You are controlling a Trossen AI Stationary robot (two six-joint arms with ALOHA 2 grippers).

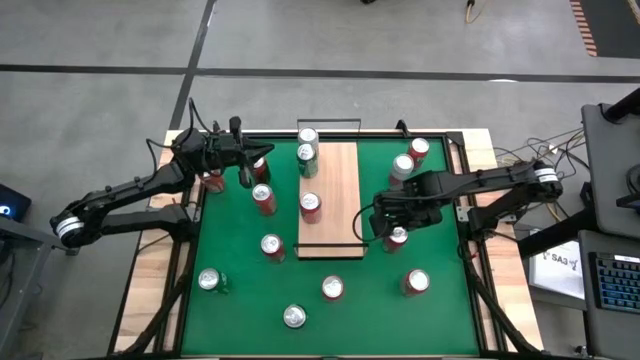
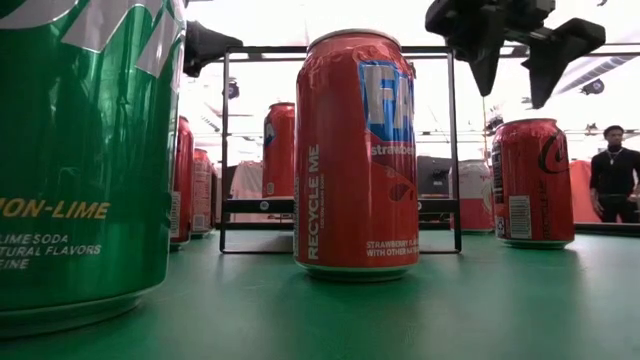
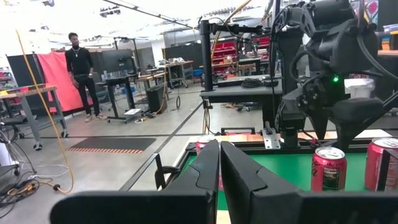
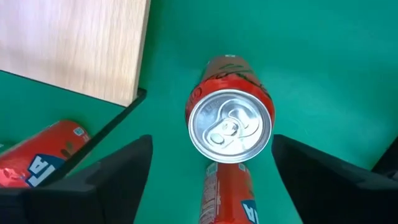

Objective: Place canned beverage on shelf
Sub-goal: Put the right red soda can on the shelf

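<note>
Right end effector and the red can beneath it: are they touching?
Apart. The right wrist view shows the right end effector open, with green mat visible between each finger and the upright red can centred below it.

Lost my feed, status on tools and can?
Right tool open above upright red can on mat. Left tool shut, parked far-left. Shelf beside the can, three cans aboard.

The shelf [image 1: 330, 200] lies at the middle of the worktop's mat [image 1: 440, 310] with three cans on it, the right pincer [image 1: 393, 228] directly above an upright can [image 1: 397, 238] just right of it, other cans scattered around.
</note>
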